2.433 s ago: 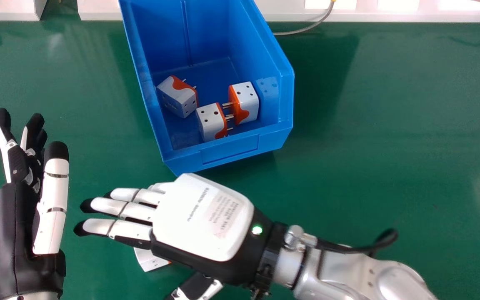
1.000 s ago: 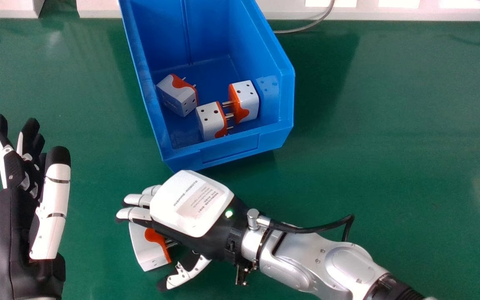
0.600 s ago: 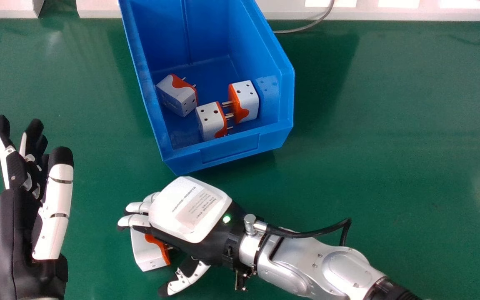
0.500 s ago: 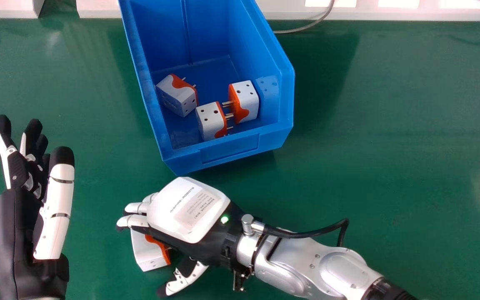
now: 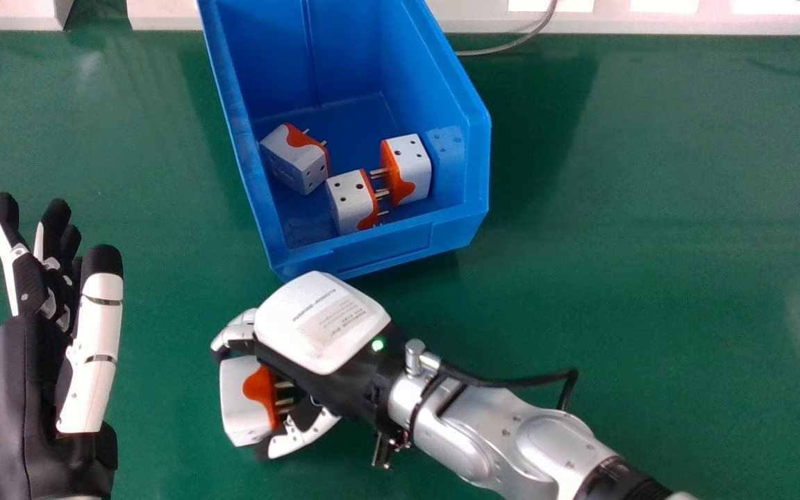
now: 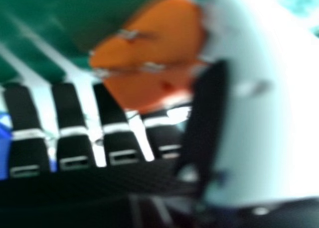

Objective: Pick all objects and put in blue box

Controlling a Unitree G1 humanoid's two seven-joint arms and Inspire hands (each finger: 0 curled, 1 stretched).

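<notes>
My right hand [image 5: 323, 326] is in the head view just in front of the blue box [image 5: 386, 248], its fingers and thumb curled round a white and orange plug adapter [image 5: 239, 403]. The adapter's pins face the palm. In the right hand view the adapter's orange pin side [image 6: 154, 54] lies between the fingers and thumb of my right hand [image 6: 214, 118]. Three similar adapters lie inside the box: one at left [image 5: 296, 163], one near the front wall [image 5: 353, 203] and one at right [image 5: 410, 170]. At the head view's left, my left hand [image 5: 46, 375] is held open with nothing in it.
The green table [image 5: 650, 243] extends on both sides of the box. A pale ledge [image 5: 650, 21] runs along the table's far edge, with a grey cable [image 5: 511, 47] looping down from it to the right of the box.
The right hand has moved over the loose adapter, and its fingers and thumb have curled round it. The hand and adapter have since shifted slightly toward the box. The left hand has barely moved.
</notes>
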